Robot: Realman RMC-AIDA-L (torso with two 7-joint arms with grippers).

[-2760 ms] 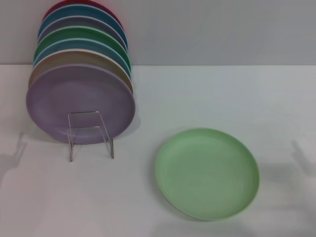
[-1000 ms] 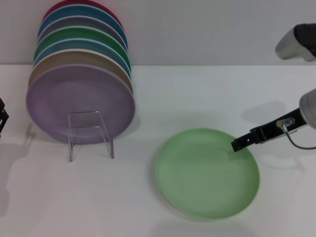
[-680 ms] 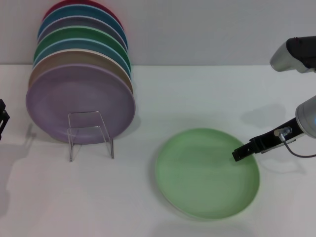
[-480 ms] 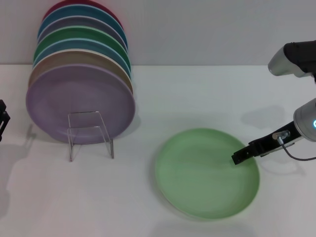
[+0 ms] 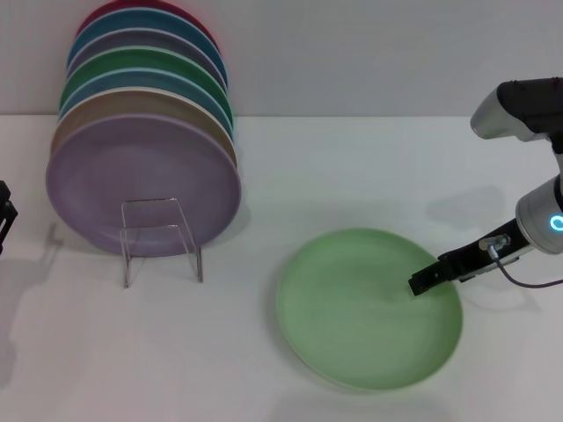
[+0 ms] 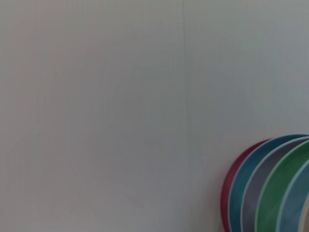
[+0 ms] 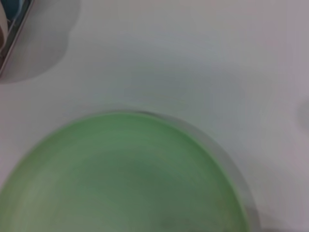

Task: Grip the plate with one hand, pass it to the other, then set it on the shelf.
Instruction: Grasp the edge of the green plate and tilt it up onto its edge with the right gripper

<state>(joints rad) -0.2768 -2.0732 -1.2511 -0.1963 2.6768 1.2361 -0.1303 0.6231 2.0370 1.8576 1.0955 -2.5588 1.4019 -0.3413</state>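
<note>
Where flat on table, plate (image 5: 361,316) beneath right pincer (image 5: 420,281)

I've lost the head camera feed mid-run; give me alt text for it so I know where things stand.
The right gripper reaches in over the right edge of a light green plate lying flat on the white table. At the left, a row of coloured plates stands on edge in a wire rack, lilac plate in front. The left gripper barely shows at the left edge.

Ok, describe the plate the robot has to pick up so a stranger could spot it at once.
Start at the row of plates standing on edge on the table's left. To their right, one plate lies flat and alone, the right claw at its rim. It is pale mint green, lighter than the dark green one in the row.
</note>
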